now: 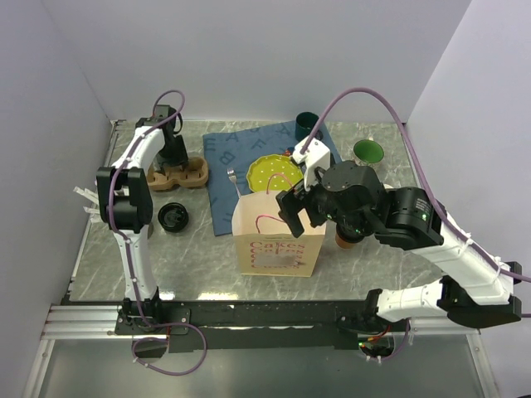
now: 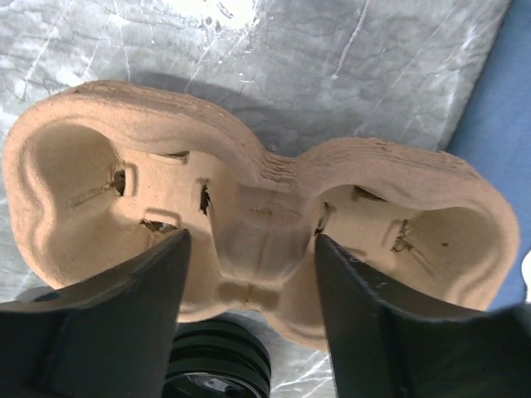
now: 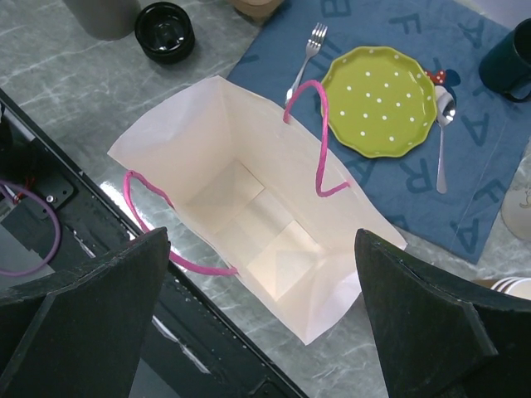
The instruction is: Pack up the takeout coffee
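the left gripper (image 2: 250,240) hung spread astride the ridged waist of a moulded pulp cup carrier (image 2: 274,178), the right gripper (image 3: 261,236) gaping over a smooth white paper bag (image 3: 191,149).

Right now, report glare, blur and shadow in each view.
Left wrist: white glare burns out the table at top; the cup carrier is sharp, the left fingers dark and soft. Right wrist: the paper bag is brightly lit, the right fingers blurred. Top external: soft shadows, the bag's print smeared.
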Action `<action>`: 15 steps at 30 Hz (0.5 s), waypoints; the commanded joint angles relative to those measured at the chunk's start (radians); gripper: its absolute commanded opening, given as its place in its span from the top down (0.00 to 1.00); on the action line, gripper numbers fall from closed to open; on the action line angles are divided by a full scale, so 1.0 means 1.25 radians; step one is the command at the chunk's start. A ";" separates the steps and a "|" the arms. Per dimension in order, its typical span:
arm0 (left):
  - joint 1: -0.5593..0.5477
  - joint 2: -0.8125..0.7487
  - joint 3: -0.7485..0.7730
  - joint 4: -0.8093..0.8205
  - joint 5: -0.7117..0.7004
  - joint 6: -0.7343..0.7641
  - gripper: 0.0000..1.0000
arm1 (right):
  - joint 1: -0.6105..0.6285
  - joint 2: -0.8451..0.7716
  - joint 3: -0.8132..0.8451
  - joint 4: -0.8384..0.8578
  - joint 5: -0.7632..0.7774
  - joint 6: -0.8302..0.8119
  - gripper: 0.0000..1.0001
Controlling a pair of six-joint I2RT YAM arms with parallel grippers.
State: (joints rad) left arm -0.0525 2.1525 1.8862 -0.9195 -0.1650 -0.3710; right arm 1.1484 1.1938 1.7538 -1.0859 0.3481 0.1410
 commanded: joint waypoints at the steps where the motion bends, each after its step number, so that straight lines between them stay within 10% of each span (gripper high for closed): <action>1: 0.005 0.000 0.004 0.023 0.022 0.029 0.35 | -0.011 0.018 0.027 0.020 0.010 0.009 0.00; 15: 0.005 -0.008 0.040 -0.003 0.022 0.030 0.53 | -0.022 0.038 0.034 -0.005 0.000 0.025 0.00</action>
State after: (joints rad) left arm -0.0475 2.1574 1.8870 -0.9115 -0.1352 -0.3519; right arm 1.1320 1.2392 1.7561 -1.0885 0.3466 0.1463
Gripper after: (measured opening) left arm 0.499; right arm 0.998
